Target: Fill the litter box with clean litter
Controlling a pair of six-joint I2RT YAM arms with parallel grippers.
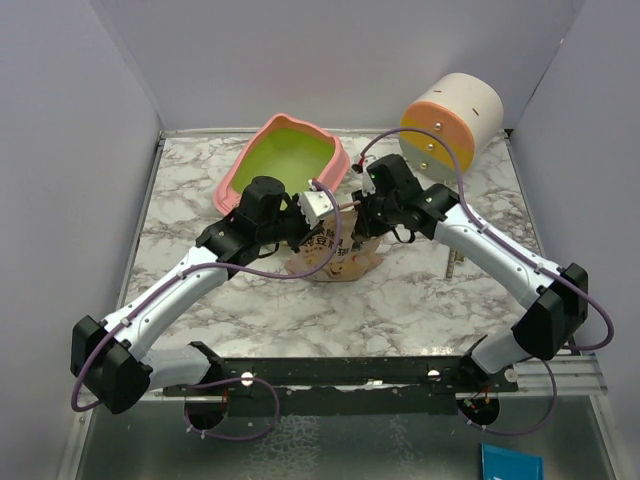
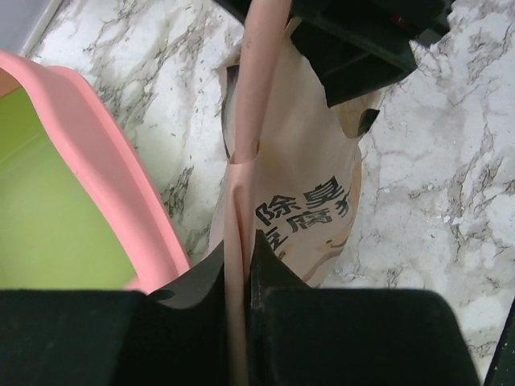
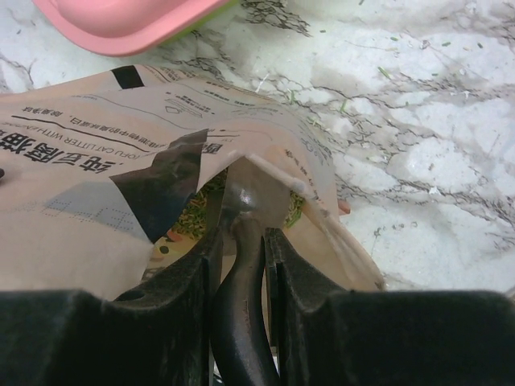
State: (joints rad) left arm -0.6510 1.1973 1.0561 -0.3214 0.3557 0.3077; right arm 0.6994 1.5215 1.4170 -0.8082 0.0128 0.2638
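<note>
The pink litter box (image 1: 283,157) with its lime-green interior stands at the back left; its rim shows in the left wrist view (image 2: 113,201) and the right wrist view (image 3: 121,20). A beige pouch (image 1: 330,255) stands mid-table in front of it. My left gripper (image 2: 241,265) is shut on the pouch's top edge (image 2: 241,161). My right gripper (image 3: 241,249) is shut on the grey metal scoop's handle (image 3: 241,305). The scoop bowl (image 3: 256,193) is inside the pouch mouth. Green-grey litter granules (image 3: 199,211) show inside the pouch.
A round cream, orange and yellow drawer cabinet (image 1: 450,118) stands at the back right. Grey walls close in the marble table on three sides. Stray granules (image 3: 386,72) lie scattered on the marble.
</note>
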